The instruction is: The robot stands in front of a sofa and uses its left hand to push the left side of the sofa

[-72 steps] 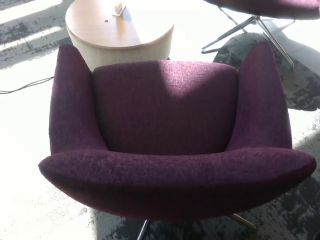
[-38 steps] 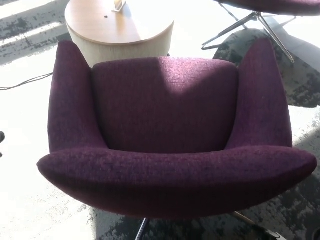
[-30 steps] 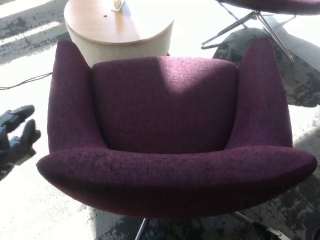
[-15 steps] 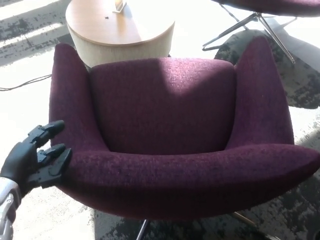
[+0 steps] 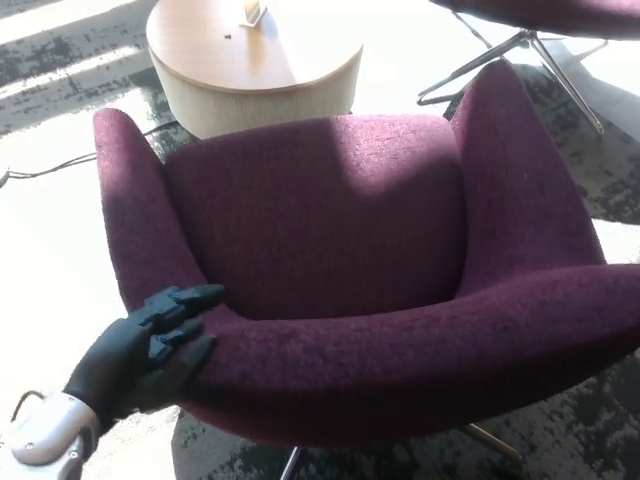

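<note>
Filling most of the floor in view, the purple sofa (image 5: 340,260) sits skewed, its right arm cut off by the picture's right edge and its metal legs mostly hidden beneath the seat. At its left front corner the left hand (image 5: 145,345) lies flat on the fabric, fingers (image 5: 185,300) spread and gripping nothing. Behind the sofa stands a round wooden counter (image 5: 255,70) with a small object too cropped to identify. A second chair's legs (image 5: 520,55) show at the upper right.
</note>
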